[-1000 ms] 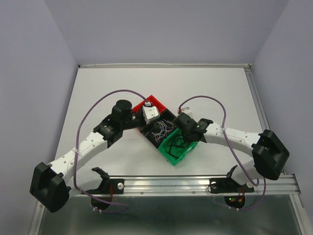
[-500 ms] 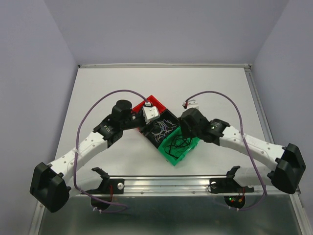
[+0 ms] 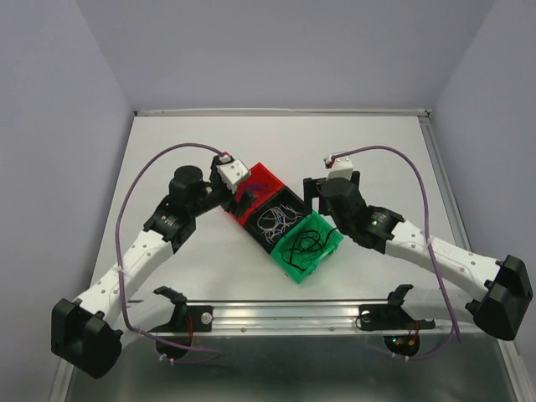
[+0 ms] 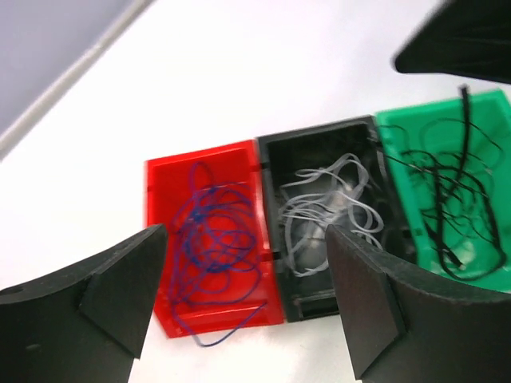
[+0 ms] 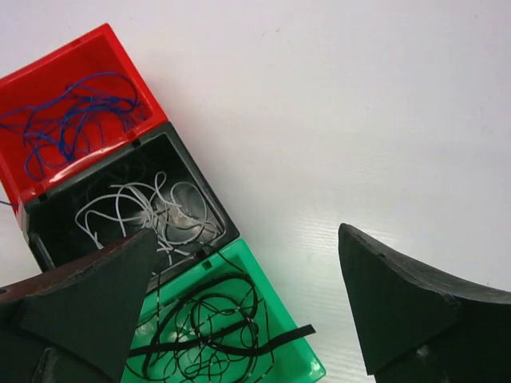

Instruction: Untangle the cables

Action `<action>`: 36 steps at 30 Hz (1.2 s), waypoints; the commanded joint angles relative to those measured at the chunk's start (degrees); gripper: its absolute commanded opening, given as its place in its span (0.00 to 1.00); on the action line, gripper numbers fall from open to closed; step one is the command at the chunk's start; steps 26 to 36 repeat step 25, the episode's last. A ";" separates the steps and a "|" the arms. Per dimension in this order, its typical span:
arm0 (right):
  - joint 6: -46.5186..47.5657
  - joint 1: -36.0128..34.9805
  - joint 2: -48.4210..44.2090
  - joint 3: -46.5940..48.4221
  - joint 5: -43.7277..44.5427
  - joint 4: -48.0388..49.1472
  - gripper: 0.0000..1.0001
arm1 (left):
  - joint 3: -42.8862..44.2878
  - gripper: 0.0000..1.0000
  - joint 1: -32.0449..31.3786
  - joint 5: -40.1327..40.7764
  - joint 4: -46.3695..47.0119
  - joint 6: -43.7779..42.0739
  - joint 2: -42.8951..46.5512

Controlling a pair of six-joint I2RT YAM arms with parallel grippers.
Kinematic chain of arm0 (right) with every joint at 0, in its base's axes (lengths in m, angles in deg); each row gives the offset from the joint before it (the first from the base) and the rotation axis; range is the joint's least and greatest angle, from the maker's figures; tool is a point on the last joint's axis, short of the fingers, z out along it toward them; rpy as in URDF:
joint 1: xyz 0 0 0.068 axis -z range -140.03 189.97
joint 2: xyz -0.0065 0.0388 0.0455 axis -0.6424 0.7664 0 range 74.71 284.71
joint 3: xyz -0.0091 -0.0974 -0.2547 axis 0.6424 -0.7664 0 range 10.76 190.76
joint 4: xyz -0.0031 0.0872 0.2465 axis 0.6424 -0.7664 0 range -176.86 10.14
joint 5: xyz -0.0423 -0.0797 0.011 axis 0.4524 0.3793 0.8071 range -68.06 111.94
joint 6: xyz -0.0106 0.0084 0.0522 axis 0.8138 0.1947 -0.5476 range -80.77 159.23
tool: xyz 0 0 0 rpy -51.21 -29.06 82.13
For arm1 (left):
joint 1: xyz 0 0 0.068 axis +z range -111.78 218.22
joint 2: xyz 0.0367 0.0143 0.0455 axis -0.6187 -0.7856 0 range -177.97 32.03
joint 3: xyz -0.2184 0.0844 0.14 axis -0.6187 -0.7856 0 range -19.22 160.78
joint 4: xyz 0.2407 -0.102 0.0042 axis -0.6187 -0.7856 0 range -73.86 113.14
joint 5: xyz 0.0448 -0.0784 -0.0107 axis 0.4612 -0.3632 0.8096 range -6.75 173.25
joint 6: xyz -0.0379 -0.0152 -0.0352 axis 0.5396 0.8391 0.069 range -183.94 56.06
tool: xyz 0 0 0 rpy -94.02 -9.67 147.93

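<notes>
Black left gripper (image 4: 246, 231) and right gripper (image 5: 247, 231), both gaping, empty, now back from bins (image 3: 287, 266).

Bright, even, diffuse light fills the top view. The white table (image 3: 167, 159) is close to washed out, and the arms cast only faint, soft-edged shadows on it. The strip along the bottom of that frame is darker. The left wrist view is soft and smeared: the cables (image 4: 315, 214) are blurred, but the dark fingers (image 4: 104, 295) in the lower corners show clear edges. The right wrist view is sharper, with a pale sheen on the table near the centre and nearly black fingers (image 5: 407, 311).
</notes>
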 commanded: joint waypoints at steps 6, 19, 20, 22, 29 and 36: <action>0.99 0.06 -7.89 -16.15 3.58 25.31 1.00 | -7.59 0.99 12.96 15.03 13.90 10.99 10.04; -0.07 0.06 -12.64 -23.90 7.01 32.89 1.00 | -13.75 0.99 16.84 17.08 20.59 12.33 14.71; 0.02 0.06 -12.64 -23.99 7.10 33.07 1.00 | -14.02 0.99 16.92 16.82 20.77 12.25 14.97; -0.15 0.15 -12.64 -23.99 7.27 33.07 0.99 | -14.28 0.99 16.84 15.33 20.95 12.25 15.06; -0.16 0.06 -12.82 -23.90 7.10 33.25 1.00 | -14.63 0.99 16.84 13.92 20.95 12.07 15.24; -0.16 0.06 -12.82 -23.90 7.10 33.25 1.00 | -14.63 0.99 16.84 13.92 20.95 12.07 15.24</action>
